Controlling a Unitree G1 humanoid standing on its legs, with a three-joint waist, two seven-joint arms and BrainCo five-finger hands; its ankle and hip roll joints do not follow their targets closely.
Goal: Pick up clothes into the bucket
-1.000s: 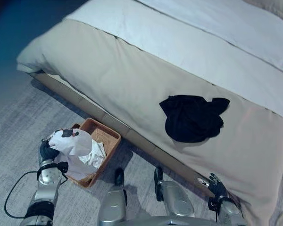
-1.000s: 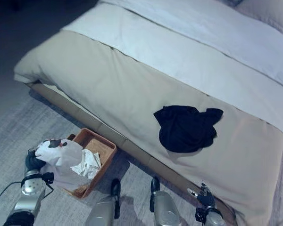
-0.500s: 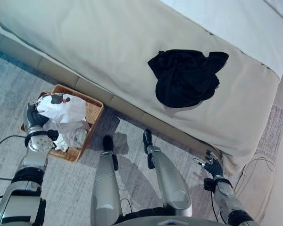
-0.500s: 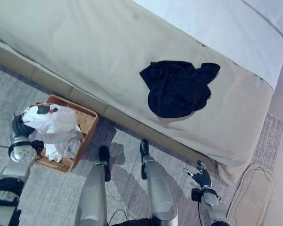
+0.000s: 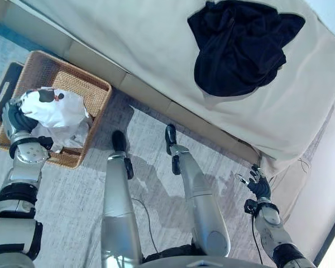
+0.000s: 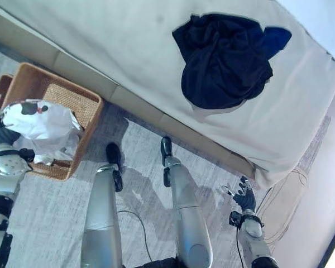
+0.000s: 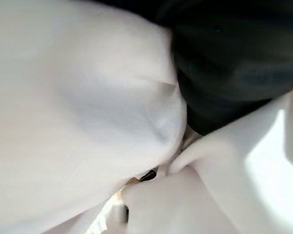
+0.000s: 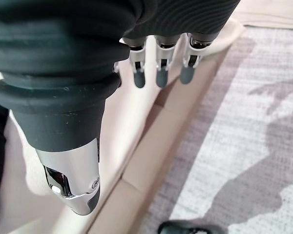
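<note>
A white garment with black patches lies bunched over the near left part of a brown wicker basket on the carpet, on top of other white cloth. My left hand is at the basket's left rim, shut on that garment, and white cloth covers the left wrist view. A black garment lies crumpled on the beige bed cover. My right hand hangs low near the bed's corner, its fingers straight and holding nothing.
The bed's base board runs diagonally just behind the basket. A dark flat tray lies beside the basket's left side. Thin cables lie on the floor past the bed's corner at the right.
The whole picture has shifted as the camera tilted down toward the floor. The white garment stays in my left hand over the basket. My right hand remains low by the bed.
</note>
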